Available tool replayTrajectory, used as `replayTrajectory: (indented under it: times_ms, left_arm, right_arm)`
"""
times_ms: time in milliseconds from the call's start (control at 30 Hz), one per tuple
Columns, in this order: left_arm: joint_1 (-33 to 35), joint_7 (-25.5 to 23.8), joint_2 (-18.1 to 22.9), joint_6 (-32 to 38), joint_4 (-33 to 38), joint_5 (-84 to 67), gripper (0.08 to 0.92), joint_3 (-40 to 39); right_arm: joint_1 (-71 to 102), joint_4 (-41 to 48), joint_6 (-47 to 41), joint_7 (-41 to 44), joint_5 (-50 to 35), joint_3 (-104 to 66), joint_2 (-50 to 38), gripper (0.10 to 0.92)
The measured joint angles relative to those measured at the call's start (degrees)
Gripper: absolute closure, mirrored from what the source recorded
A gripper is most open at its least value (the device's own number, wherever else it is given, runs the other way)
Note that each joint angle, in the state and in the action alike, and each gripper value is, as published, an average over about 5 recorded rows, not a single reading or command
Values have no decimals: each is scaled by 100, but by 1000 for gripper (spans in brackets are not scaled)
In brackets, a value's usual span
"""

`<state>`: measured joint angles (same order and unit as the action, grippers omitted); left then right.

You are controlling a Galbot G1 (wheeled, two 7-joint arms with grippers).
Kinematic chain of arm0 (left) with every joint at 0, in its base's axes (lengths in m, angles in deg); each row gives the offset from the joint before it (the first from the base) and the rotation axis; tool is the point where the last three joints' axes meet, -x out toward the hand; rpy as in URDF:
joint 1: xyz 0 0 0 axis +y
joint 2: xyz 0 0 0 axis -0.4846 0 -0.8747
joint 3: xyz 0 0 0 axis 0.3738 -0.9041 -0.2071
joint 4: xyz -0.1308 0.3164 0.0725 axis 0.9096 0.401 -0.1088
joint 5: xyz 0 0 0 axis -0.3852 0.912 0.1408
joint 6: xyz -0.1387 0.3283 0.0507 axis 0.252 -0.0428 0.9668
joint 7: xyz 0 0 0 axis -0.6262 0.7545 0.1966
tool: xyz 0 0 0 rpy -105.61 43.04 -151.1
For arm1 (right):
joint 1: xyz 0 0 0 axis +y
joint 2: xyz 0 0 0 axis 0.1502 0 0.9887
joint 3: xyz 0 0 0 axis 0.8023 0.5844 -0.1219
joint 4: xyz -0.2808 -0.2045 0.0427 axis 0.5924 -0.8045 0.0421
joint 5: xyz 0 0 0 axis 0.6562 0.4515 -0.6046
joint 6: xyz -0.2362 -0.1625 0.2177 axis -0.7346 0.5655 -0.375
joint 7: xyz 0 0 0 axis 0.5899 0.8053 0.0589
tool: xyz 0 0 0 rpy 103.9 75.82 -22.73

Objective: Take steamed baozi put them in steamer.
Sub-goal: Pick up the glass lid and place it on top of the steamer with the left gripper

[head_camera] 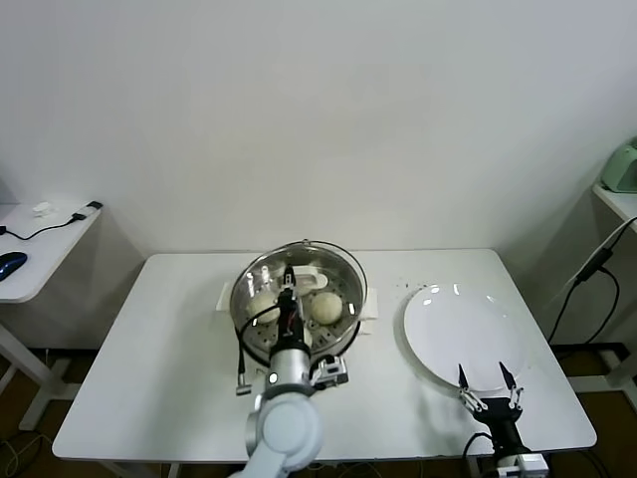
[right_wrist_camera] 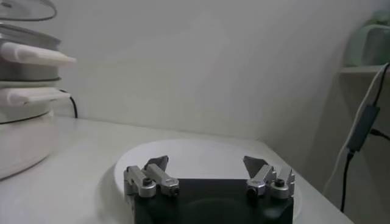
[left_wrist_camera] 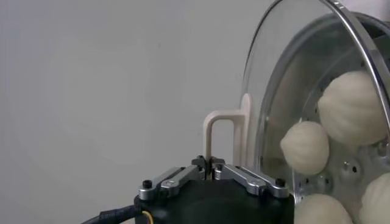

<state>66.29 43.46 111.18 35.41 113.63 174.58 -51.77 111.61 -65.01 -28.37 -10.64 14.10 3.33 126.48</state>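
My left gripper pinches the rigid, slippery glass lid by its handle over the steamer; soft baozi inside; right gripper gapes empty

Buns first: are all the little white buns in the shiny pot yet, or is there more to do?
Nearly finished, it seems. Four creamy-white dough buns lie in the round stainless-steel steamer pot, and the flat white plate is bare. The left gripper is shut on the handle of the round glass lid, held over the pot. The right gripper rests open at the plate's near rim. Lowering the lid seems all that is left.
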Motion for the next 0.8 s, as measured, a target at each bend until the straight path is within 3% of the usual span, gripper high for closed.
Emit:
replayTrajectory:
  times_ms: [800]
  left_arm:
    - [-170,100,-9,-79,-557,191,868,18]
  right_arm:
    - [-14,11,144,-32,105,-32,135,203]
